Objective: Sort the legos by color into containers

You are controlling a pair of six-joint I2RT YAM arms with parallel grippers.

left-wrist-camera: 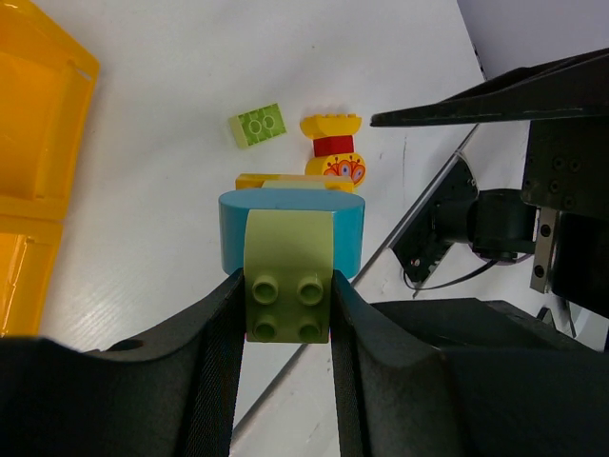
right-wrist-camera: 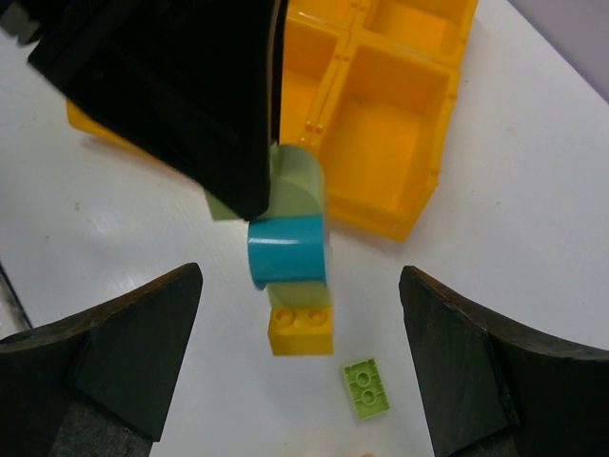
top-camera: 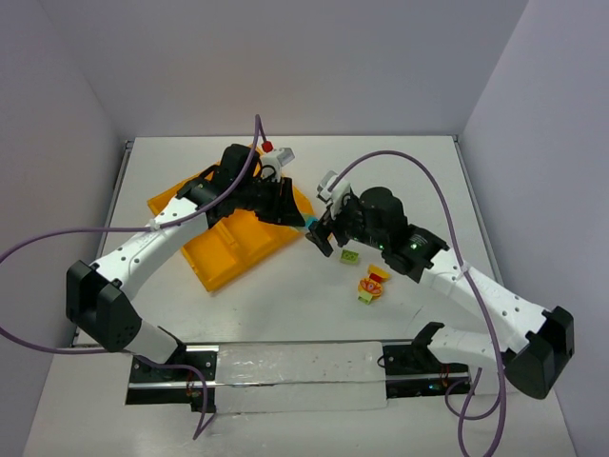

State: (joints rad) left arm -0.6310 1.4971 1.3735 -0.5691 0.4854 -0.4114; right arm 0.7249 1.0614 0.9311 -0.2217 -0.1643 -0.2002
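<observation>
On the left arm (top-camera: 143,249) the jaws pinch a green, teal and yellow clump (left-wrist-camera: 290,238) by its green end, just off a corner of the orange-yellow tray (top-camera: 205,262). The right arm (top-camera: 476,286) has its jaws spread wide either side of that clump, touching nothing. A loose light-green brick (top-camera: 350,255) and a red-and-yellow clump (top-camera: 371,284) lie close together on the worktop (top-camera: 285,314).
</observation>
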